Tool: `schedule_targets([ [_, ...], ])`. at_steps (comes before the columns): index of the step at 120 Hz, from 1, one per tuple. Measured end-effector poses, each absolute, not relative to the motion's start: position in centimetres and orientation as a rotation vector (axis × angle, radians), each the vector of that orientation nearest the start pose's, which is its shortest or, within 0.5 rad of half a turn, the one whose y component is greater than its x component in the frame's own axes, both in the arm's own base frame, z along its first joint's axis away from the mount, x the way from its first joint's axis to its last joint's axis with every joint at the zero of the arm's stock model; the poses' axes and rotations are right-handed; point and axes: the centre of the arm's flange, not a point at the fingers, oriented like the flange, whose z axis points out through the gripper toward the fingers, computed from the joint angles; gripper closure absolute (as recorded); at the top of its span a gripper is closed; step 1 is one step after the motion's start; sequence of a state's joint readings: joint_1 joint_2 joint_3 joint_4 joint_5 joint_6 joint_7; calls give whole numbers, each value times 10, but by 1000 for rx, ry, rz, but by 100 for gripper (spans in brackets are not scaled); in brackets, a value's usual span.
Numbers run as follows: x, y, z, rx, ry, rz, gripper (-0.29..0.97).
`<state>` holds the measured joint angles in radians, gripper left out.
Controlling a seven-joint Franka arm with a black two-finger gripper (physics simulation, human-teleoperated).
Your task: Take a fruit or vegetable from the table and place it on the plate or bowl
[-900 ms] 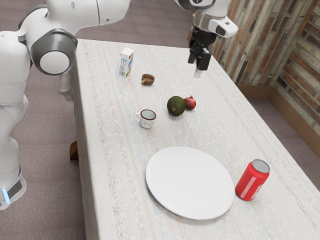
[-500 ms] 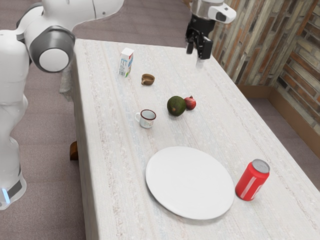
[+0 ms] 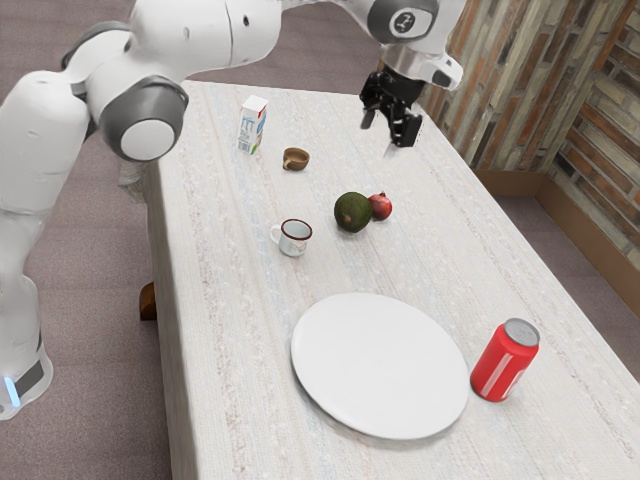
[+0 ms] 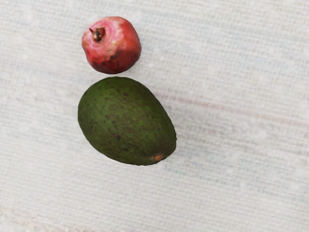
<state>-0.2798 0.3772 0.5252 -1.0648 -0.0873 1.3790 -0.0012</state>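
Milk carton (image 3: 253,123): blue print, too small to read
My claw (image 3: 388,127): fingers apart, touching nothing, high over the avocado (image 4: 126,121) and pomegranate (image 4: 111,44)

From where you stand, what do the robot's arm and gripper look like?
The arm is glossy white, built of rounded segments with grey joint caps. A blue light glows near its base. Its gripper is black and two-fingered.

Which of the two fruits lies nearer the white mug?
The green avocado, the larger one; the small red pomegranate sits on its far side from the white mug.
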Motion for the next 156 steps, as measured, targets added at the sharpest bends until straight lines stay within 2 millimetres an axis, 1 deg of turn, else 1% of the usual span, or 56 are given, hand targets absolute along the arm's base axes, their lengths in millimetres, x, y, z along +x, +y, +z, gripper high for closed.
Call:
schedule_targets([
  [5, 632, 92, 622, -3039, -399, 79, 0],
  [8, 632, 104, 615, -3043, -451, 94, 0],
  [11, 633, 111, 610, -3047, -496, 104, 0],
  [19, 632, 133, 588, -3063, -629, 159, 0],
  [25, 631, 141, 580, -3071, -707, 175, 0],
  [30, 631, 143, 579, -3073, -757, 175, 0],
  [52, 630, 143, 590, -3053, -956, 134, 0],
  [65, 631, 144, 593, -3025, -1069, 114, 0],
  [93, 634, 143, 602, -2959, -1244, 60, 0],
  [106, 640, 142, 589, -2926, -1297, 81, 0],
  [118, 641, 143, 586, -2909, -1359, 93, 0],
  [123, 639, 148, 583, -2889, -1396, 107, 0],
  [134, 636, 160, 568, -2838, -1471, 150, 0],
  [145, 635, 162, 554, -2794, -1504, 172, 0],
  [156, 635, 165, 549, -2760, -1536, 174, 0],
])
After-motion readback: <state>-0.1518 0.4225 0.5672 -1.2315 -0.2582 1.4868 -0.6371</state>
